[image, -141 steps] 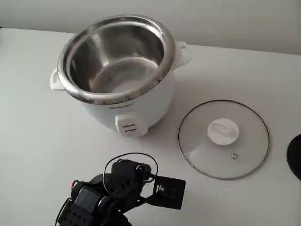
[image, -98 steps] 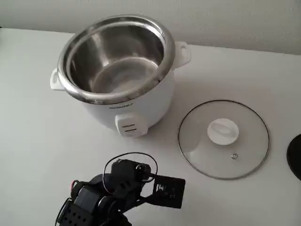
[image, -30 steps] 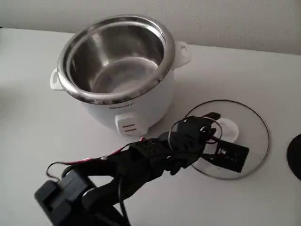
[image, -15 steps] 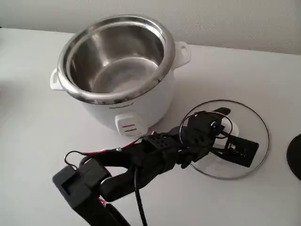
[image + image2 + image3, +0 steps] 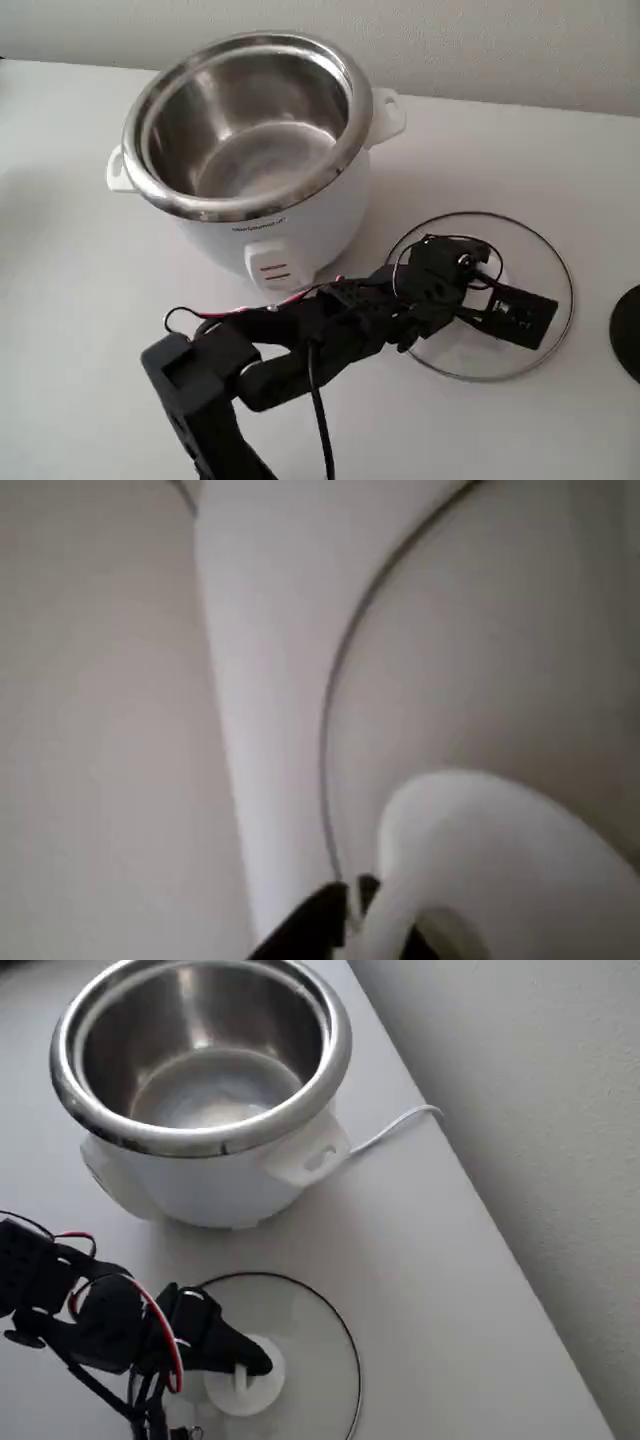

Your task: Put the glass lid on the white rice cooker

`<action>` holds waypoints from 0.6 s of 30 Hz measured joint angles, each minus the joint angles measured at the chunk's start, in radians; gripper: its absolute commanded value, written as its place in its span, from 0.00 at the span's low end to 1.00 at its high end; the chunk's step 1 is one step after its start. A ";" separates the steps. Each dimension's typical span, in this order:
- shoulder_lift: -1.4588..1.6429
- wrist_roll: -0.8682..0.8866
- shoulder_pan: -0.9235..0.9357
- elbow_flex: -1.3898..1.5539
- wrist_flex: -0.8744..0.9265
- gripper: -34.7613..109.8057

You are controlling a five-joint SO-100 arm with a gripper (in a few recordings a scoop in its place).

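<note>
The glass lid [image 5: 530, 345] lies flat on the white table [image 5: 80, 300], at the lower right of the overhead view, just beside the white rice cooker [image 5: 250, 160] and not on it. In the fixed view the lid [image 5: 320, 1360] sits at the bottom middle, below the cooker [image 5: 200, 1080].

My gripper [image 5: 245, 1368] is right at the lid's white knob [image 5: 265, 1375]. The fixed view shows one dark finger [image 5: 235, 1348] reaching over the knob. The overhead view shows my gripper [image 5: 480, 290] from the side, but it covers most of the knob there. My wrist view is very close and blurry. It shows the knob [image 5: 500, 860] big and white at the lower right, a dark fingertip [image 5: 315, 930] touching its edge, and the thin rim of the lid [image 5: 330, 750] curving up the frame. My fingers are shut.

The fixed view shows a white cord [image 5: 395, 1125] running from the cooker toward the wall. The overhead view shows the cooker's front switch [image 5: 272, 270] and small grey writing above it, too tiny to read.

My black arm [image 5: 300, 340] stretches low across the table from the lower left of the fixed view toward the lid, with red wires [image 5: 270, 308] along it.
</note>
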 measured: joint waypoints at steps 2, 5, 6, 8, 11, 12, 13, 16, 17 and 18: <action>0.028 0.038 0.011 0.002 0.020 0.24; 0.058 0.074 0.023 0.005 0.032 0.24; 0.071 0.084 0.031 0.005 0.041 0.24; 0.118 0.103 0.043 0.012 0.060 0.24; 0.215 0.152 0.066 0.034 0.069 0.24; 0.252 0.158 0.072 0.044 0.069 0.24; 0.291 0.164 0.077 0.055 0.071 0.24; 0.422 0.176 0.089 0.100 0.071 0.24; 0.454 0.179 0.091 0.107 0.071 0.24; 0.488 0.181 0.091 0.123 0.072 0.24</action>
